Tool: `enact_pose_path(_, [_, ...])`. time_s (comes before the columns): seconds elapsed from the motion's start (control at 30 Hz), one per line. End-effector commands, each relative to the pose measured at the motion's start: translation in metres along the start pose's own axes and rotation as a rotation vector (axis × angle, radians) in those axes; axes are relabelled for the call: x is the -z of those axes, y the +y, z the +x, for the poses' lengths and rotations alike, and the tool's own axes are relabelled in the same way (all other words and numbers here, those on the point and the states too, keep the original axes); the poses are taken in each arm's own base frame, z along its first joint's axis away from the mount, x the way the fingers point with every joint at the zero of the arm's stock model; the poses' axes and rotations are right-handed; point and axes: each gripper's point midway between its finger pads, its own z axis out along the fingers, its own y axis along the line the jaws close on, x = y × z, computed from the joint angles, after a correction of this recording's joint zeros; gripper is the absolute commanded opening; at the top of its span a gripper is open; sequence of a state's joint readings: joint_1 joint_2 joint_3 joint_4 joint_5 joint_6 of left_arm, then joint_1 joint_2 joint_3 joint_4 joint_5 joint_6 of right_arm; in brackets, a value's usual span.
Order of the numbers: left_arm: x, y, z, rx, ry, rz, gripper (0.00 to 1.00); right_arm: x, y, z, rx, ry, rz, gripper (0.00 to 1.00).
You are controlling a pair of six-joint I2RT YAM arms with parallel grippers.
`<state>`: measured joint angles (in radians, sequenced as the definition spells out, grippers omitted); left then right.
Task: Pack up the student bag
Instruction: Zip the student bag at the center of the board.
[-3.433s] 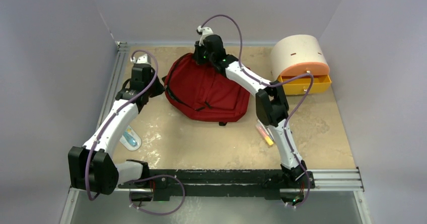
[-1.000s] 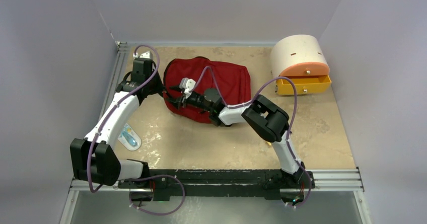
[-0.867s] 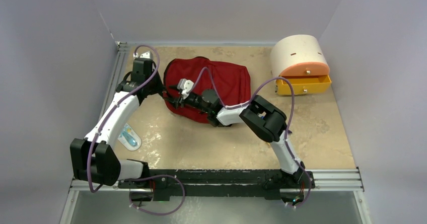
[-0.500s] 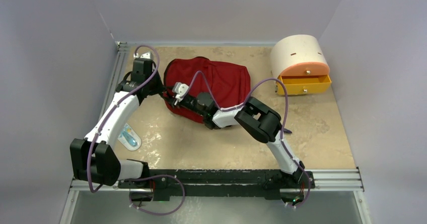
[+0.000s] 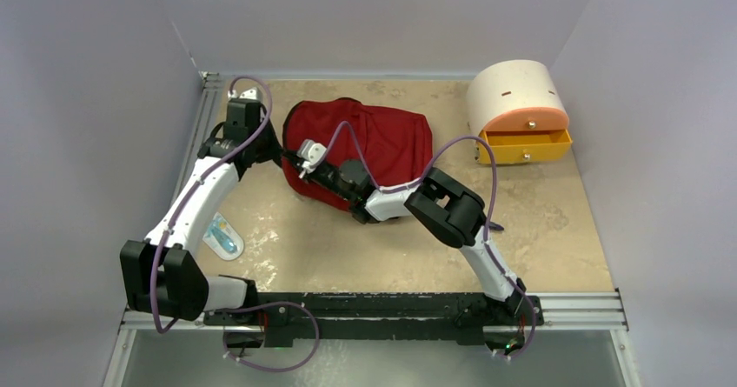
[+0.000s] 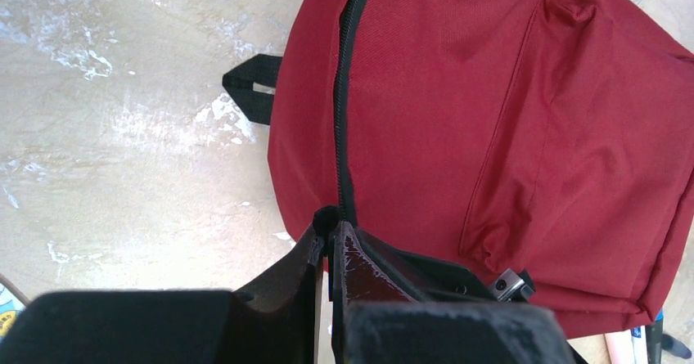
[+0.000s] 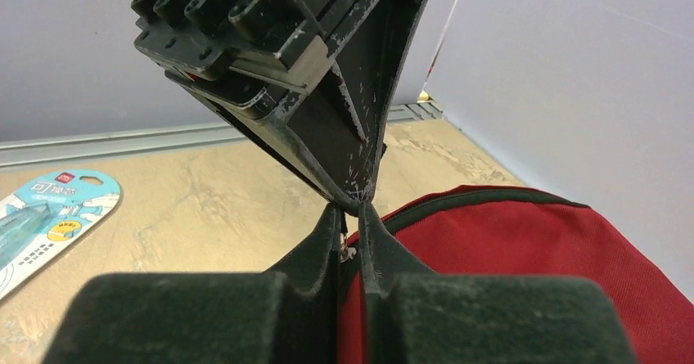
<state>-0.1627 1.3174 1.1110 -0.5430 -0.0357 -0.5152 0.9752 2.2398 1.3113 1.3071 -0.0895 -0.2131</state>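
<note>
On the tan table I see the student bag lying flat at the far middle, dark red, its black zipper running toward its left end. The cream-and-orange drawer box stands at the far right, well apart from it, yellow drawer pulled out. A blue blister pack lies near left. My left gripper is pinched closed on the bag's left edge where the zipper ends. My right gripper meets it tip to tip, clamped on a small metal zipper pull
</note>
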Motion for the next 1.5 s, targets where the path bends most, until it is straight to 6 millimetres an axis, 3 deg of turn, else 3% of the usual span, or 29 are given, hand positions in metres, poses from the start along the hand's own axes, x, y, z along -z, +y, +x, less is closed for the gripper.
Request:
enact_pose_path(0.0, [0.027, -0.034, -0.032, 0.02, -0.079, 0.137, 0.02, -0.008, 0.002, -0.034, 0.01, -0.124, -0.003, 0.09])
enact_pose_path(0.1, [0.029, -0.037, -0.037, 0.02, -0.084, 0.146, 0.02, -0.009, 0.006, -0.033, 0.007, -0.12, -0.022, 0.32])
enact_pose_path(0.17, [0.03, -0.038, -0.038, 0.018, -0.085, 0.148, 0.01, -0.01, 0.005, -0.033, 0.008, -0.121, -0.022, 0.42])
enact_pose_path(0.4, [0.028, -0.038, -0.034, 0.021, -0.068, 0.152, 0.0, -0.016, 0.003, -0.032, 0.018, -0.115, -0.015, 0.45])
enact_pose_path(0.57, [0.029, -0.038, -0.033, 0.021, -0.066, 0.155, 0.0, -0.022, -0.002, -0.031, 0.018, -0.114, 0.012, 0.39])
enact_pose_path(0.73, [0.031, -0.039, -0.033, 0.021, -0.067, 0.158, 0.01, -0.021, -0.005, -0.034, 0.011, -0.115, 0.026, 0.2])
enact_pose_path(0.9, [0.037, -0.045, -0.042, 0.025, -0.084, 0.177, 0.29, -0.012, -0.001, -0.033, -0.003, -0.117, 0.017, 0.03])
enact_pose_path(1.03, [0.047, -0.053, -0.059, 0.025, -0.117, 0.192, 0.45, -0.007, 0.001, -0.031, -0.019, -0.114, 0.014, 0.0])
enact_pose_path(1.23, [0.053, -0.054, -0.076, 0.021, -0.147, 0.186, 0.52, -0.003, 0.004, -0.029, -0.036, -0.108, -0.004, 0.0])
enact_pose_path(1.37, [0.04, -0.043, -0.076, 0.027, -0.127, 0.156, 0.53, 0.004, 0.018, -0.03, -0.049, -0.119, -0.076, 0.0])
enact_pose_path(1.47, [0.018, -0.038, -0.064, 0.013, -0.061, 0.143, 0.54, 0.013, 0.03, -0.031, -0.046, -0.126, -0.135, 0.0])
